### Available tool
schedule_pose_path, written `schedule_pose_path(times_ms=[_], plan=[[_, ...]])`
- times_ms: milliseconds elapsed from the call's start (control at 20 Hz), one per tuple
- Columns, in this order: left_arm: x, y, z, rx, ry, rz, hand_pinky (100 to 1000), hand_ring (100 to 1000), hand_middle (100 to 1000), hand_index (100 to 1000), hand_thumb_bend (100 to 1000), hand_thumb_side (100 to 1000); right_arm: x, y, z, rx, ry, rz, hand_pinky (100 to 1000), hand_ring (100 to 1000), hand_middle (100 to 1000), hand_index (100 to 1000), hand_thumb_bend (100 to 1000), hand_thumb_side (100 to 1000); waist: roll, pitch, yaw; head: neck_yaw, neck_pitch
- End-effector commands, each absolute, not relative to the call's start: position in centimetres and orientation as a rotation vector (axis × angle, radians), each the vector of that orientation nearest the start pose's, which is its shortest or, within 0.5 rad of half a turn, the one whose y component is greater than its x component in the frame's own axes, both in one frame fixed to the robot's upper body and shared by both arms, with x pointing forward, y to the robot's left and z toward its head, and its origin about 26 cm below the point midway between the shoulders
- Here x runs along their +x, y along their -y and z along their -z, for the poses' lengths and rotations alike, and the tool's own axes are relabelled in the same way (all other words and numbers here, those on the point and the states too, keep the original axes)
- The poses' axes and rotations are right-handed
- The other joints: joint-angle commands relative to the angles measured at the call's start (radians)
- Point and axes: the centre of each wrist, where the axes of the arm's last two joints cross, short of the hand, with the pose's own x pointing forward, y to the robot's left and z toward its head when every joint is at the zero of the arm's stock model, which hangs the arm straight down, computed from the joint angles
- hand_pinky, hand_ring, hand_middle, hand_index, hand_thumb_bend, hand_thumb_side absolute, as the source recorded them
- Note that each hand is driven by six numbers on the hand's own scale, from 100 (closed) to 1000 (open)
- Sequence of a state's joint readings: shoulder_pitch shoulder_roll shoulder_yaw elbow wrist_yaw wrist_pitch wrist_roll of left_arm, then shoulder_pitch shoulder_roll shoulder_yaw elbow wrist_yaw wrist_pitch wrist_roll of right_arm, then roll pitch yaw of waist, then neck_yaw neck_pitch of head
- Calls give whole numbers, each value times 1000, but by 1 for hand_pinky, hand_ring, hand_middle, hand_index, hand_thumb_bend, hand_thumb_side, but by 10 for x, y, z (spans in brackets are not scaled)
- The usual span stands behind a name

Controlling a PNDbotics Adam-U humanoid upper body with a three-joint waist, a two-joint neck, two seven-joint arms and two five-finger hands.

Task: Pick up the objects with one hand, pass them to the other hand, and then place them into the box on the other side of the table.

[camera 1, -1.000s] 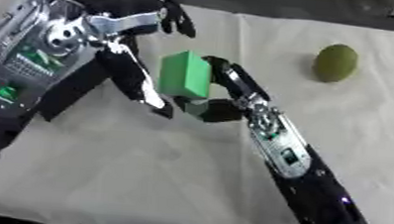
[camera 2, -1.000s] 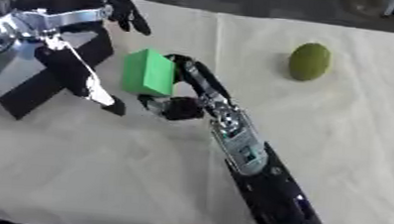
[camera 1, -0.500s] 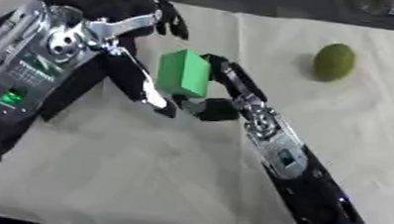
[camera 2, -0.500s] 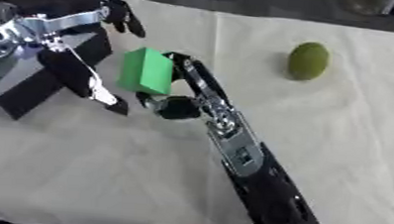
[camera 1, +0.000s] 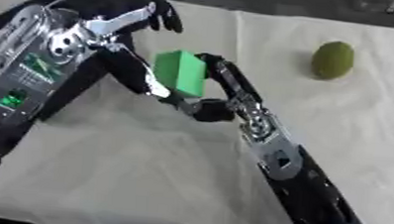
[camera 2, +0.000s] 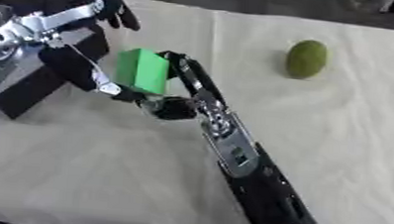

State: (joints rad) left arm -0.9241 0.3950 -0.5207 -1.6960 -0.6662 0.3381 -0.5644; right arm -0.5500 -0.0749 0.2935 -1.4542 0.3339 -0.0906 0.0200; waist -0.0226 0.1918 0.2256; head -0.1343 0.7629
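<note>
A green block hangs above the cloth at centre left. My right hand is shut on it, fingers along its right face and the thumb curled beneath. My left hand stands open around the block's left side. One long finger reaches down to the block's lower left corner, while the others spread above and clear of it. An olive-green oval fruit lies alone on the cloth at the upper right.
A beige cloth covers the table. A dark box-like shape sits under my left arm at the left edge. The table's far edge runs along the top of the views.
The green block and both hands have drifted slightly to the left. The right hand's hold on the block is the same, and the left hand stays spread.
</note>
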Motion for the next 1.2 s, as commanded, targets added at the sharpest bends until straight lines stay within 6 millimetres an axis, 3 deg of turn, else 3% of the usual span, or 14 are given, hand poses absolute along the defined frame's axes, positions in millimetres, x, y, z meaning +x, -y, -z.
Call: schedule_pose_path(times_ms=[50, 550, 1200], plan=[[350, -104, -282, 658, 1742, 1603, 802, 728, 693, 771, 760, 313, 375, 116, -126, -60, 2099, -778, 707, 637, 460, 495, 325, 100, 3, -13, 1, -3, -11], [352, -100, -279, 658, 1710, 1672, 802, 736, 708, 775, 815, 186, 374, 113, -130, -61, 2134, -799, 707, 637, 462, 495, 334, 100, 5, -11, 5, -9, -13], [366, -91, -268, 701, 1608, 1793, 812, 756, 739, 806, 835, 170, 377, 108, -129, -27, 2141, -797, 702, 633, 459, 494, 312, 100, 12, -3, 21, -8, 4]])
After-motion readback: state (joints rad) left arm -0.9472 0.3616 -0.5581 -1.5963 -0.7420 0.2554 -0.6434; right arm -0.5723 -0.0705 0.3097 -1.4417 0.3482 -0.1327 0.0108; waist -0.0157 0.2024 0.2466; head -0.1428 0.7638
